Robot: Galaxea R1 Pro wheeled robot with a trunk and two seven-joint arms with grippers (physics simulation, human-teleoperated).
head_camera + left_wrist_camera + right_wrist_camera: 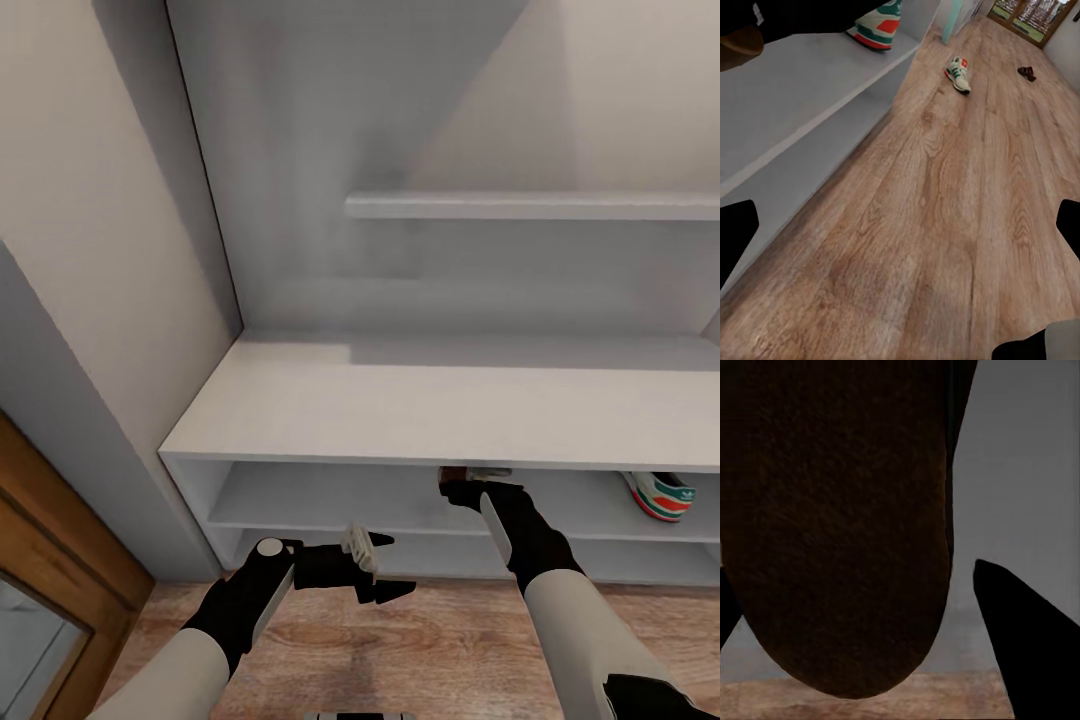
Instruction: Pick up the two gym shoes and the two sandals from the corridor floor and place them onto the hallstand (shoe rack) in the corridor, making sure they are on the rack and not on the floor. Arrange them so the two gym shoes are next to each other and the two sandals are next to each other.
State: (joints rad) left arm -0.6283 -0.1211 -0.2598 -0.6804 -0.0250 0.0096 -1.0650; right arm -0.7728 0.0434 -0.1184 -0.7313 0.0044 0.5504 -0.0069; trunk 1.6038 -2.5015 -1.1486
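Note:
My right gripper (472,484) reaches into the upper compartment of the light-grey hallstand (430,410), open around a dark brown sandal (452,473). That sandal's dark sole (832,525) lies close before the right wrist camera, beside one black finger (1020,652). One white gym shoe (660,496) with teal stripes and a red heel stands on the same shelf, further right. My left gripper (383,568) hangs open and empty just above the floor in front of the rack. The second gym shoe (958,74) and the other sandal (1026,73) lie far off on the corridor floor (945,225).
A grey wall and a wooden door frame (60,560) stand close on the left of the rack. A floating shelf (530,206) juts from the tall back panel above the bench top. Glazed doors (1031,13) close the corridor's far end.

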